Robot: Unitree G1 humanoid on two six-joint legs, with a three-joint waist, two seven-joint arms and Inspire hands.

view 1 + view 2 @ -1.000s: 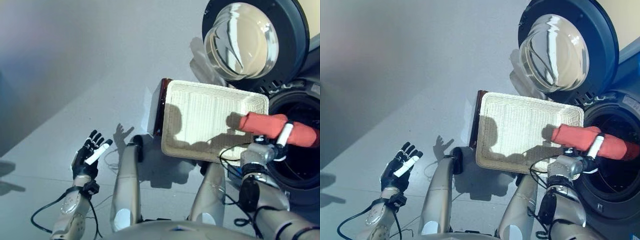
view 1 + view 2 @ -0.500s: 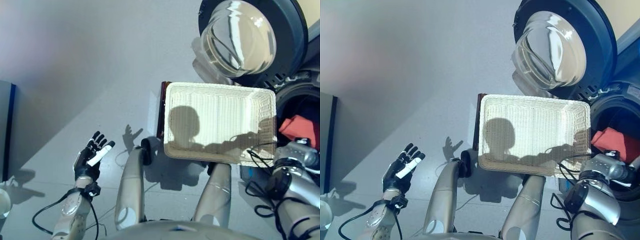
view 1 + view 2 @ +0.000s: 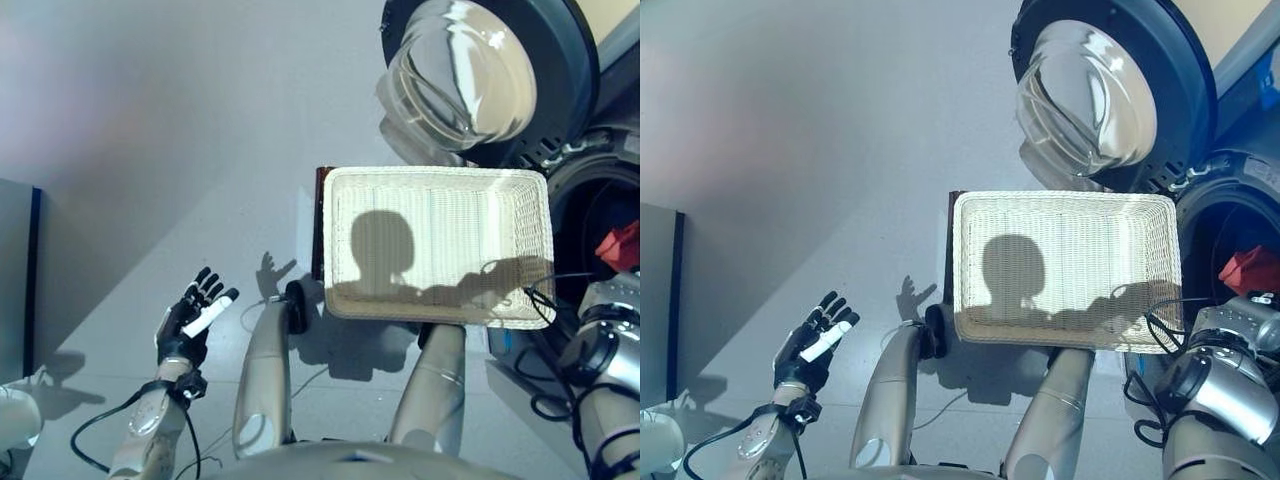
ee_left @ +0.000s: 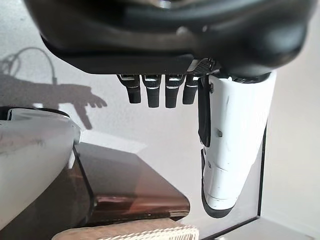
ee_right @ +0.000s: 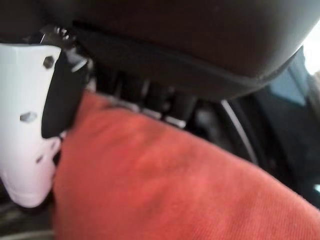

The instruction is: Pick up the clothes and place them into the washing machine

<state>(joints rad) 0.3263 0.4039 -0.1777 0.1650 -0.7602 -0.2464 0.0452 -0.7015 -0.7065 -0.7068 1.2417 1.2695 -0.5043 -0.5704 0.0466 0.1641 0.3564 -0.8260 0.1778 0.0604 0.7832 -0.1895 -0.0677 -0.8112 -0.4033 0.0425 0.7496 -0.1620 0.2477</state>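
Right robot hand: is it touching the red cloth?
Touching. In the right wrist view the right robot hand has its thumb and fingers pressed against the red cloth, with no gap between them.

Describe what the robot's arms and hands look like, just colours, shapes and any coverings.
Both arms are rounded silver-grey shells with dark joint sections. The left robot hand is dark, with slim fingers and a white cover on its thumb. The right robot hand is a dark bulk with the same white thumb cover, dotted with small bolt heads.
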